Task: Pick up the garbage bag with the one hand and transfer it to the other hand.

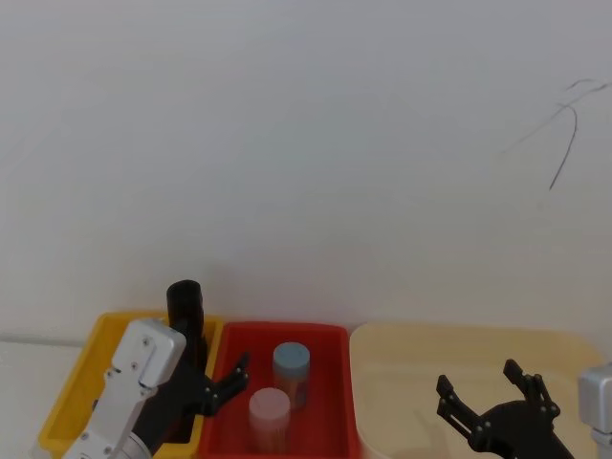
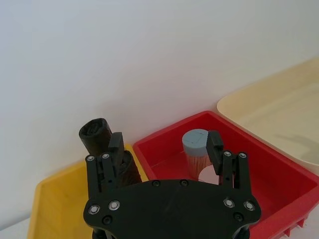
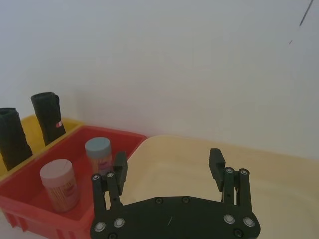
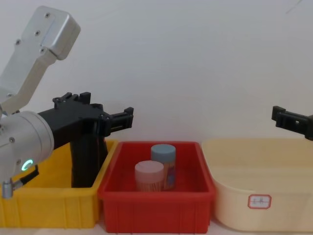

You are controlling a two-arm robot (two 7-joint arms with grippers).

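Left claw (image 2: pixel 165 142) gapes wide, empty, at the yellow bin's (image 1: pixel 75 378) edge by the garbage bag (image 3: pixel 12 137) (right claw (image 3: pixel 167 159) equally open).

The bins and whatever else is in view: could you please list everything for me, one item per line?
yellow bin: one, yellow, left end of the row
red bin: one, red, middle
cream bin: one, cream, right end
label: one, white with a red border, front of the cream bin
garbage bag: one stout roll, black, standing in the yellow bin
slimmer roll: one, black, beside it in the yellow bin
blue-lidded jar: one, in the red bin
pink-lidded jar: one, in the red bin
wall: white, behind the bins
left hand: black, open, above where the yellow and red bins meet
right hand: black, open, above the cream bin
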